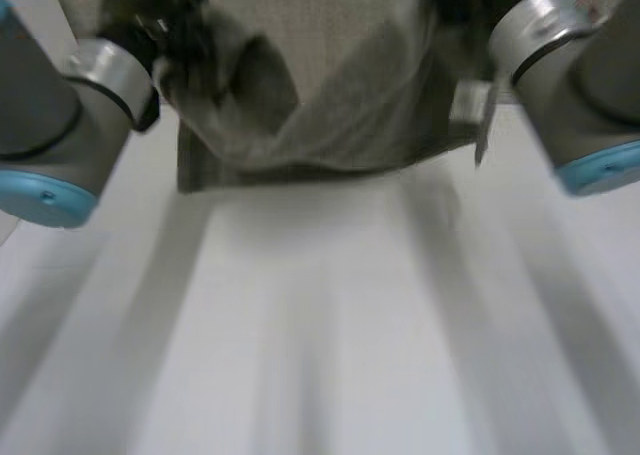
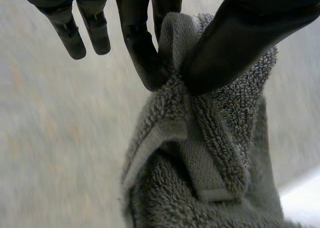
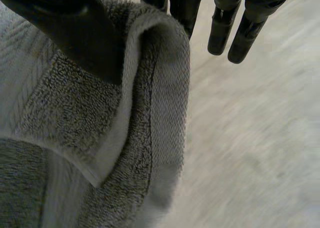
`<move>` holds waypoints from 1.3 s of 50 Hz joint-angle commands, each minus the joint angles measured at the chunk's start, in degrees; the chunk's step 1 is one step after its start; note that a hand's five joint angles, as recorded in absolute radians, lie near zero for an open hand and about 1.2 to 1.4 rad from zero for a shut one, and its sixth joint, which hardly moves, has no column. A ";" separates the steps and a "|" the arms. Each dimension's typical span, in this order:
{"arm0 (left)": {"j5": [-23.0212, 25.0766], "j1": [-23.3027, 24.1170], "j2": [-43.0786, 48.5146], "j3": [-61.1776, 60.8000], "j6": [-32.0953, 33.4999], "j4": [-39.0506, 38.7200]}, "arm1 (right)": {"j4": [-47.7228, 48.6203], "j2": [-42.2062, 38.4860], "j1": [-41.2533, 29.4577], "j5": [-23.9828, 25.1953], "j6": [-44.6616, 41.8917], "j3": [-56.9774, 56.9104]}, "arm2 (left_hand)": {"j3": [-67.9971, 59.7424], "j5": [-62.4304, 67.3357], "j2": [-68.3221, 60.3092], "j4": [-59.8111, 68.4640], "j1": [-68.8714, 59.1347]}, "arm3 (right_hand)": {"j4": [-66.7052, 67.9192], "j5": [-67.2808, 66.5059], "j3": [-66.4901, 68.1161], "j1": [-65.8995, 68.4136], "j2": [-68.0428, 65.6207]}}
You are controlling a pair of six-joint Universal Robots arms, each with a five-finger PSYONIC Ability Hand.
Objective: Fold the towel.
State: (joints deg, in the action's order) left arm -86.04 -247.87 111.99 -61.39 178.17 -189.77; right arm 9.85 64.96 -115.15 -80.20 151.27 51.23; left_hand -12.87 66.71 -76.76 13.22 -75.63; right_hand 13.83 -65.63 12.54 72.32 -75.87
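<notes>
Arms: left arm (image 1: 60, 125) and right arm (image 1: 580, 85) sit up close on either side, so the cloth hangs between them.
Table: white table (image 1: 320, 325), probably where the fold gets laid.
Towel: grey towel (image 1: 330, 105) held up at the table's far side, sagging mid-span.
Left hand: left hand (image 2: 240, 37) pinches a bunched corner between thumb and finger.
Right hand: right hand (image 3: 75, 32) has the same pinch on a hemmed edge.
Hidden: can't tell if the towel's far part touches the table.

Grey looped terry-cloth towel (image 2: 200, 188), matt; smooth white table (image 1: 330, 325).
</notes>
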 commanded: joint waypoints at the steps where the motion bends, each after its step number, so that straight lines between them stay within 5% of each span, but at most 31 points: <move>1: 4.38 -3.58 -11.96 -11.79 -5.99 -5.27 | -0.86 8.60 4.94 14.61 6.67 14.14 | 2.87 3.29 -3.24 -3.22 -4.37 | -3.83 -1.74 -2.54 5.05 -1.50; 11: 4.57 -4.73 -10.74 -25.79 -6.17 -0.52 | -13.19 0.52 6.61 16.92 -1.24 17.68 | 2.87 3.29 -3.24 -3.22 -4.37 | -3.83 1.96 -2.54 1.35 2.20; 12: 4.57 -4.99 -8.22 -27.45 -6.08 -0.26 | -13.80 -2.09 6.87 15.96 -4.28 17.07 | 2.87 3.29 -3.24 -3.22 -4.37 | -3.83 15.45 -2.54 -12.14 15.69; 13: 4.65 -5.34 -4.97 -28.33 -6.08 0.10 | -14.15 -4.73 7.31 14.73 -7.80 16.28 | 2.87 -10.34 10.40 -3.22 9.27 | -3.83 48.22 -2.54 -44.91 48.47; 14: 4.65 -5.34 -4.94 -28.34 -6.08 0.10 | -14.15 -4.76 7.31 14.72 -7.83 16.27 | 2.87 -10.48 10.53 -3.22 9.40 | -3.83 48.55 -2.54 -45.24 48.80; 15: 4.74 -5.52 -2.15 -28.52 -6.08 0.97 | -14.33 -6.58 7.75 12.37 -10.35 15.32 | 2.87 -51.11 51.17 -3.22 50.04 | -3.83 65.63 -2.54 -72.04 75.60; 16: 4.74 -5.69 0.22 -28.26 -5.56 2.63 | -14.59 -7.65 7.31 9.48 -11.51 14.52 | 2.87 -66.01 66.06 -3.22 64.93 | -3.83 65.63 -2.54 -72.31 75.87; 18: 4.74 -5.87 1.46 -27.73 -5.46 4.91 | -14.68 -7.92 7.05 7.10 -11.52 14.43 | 2.87 -66.71 67.88 -3.22 66.75 | -3.83 65.63 -2.54 -72.32 75.87; 36: 5.44 -8.33 -10.48 -29.31 -2.83 7.57 | -13.10 8.25 4.59 4.79 -0.10 33.06 | 2.87 -66.71 67.05 -3.22 65.92 | -3.83 65.63 -2.54 -72.32 75.87; 41: 6.85 -6.93 -12.15 -33.97 8.42 6.78 | -7.74 9.92 4.23 4.52 -0.98 40.09 | 2.87 -66.71 66.89 -3.22 65.76 | -3.83 65.63 -2.54 -72.32 75.87; 43: 8.08 -3.17 -11.89 -36.77 17.69 5.90 | -4.15 10.53 4.15 3.82 -1.50 44.03 | 2.87 -66.71 67.05 -3.22 65.92 | -3.83 65.63 -2.54 -72.32 75.87; 49: 8.61 1.68 -11.44 -40.29 30.37 5.20 | 3.14 12.29 4.06 4.52 -5.18 51.67 | 2.87 -66.71 67.05 -3.22 65.92 | -3.83 65.63 -2.54 -71.99 75.55; 56: 8.61 2.30 -9.60 -40.47 34.44 3.09 | 10.37 11.59 0.02 6.98 -10.12 55.74 | 2.87 -66.71 66.89 -3.22 65.76 | -3.83 65.63 -2.54 -71.65 75.21; 65: 8.08 2.83 1.11 -37.49 41.55 -0.95 | 13.53 0.09 -1.30 6.81 -22.93 51.18 | 2.87 -58.62 58.68 -3.22 57.55 | -3.83 65.63 -2.54 -65.80 69.36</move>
State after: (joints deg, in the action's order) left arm -77.66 -245.26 107.08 -100.71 215.86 -188.76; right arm 22.63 71.30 -116.43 -73.04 135.68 105.97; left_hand -12.87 3.41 -13.03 13.22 -15.25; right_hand 13.83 -3.45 12.52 5.80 -4.78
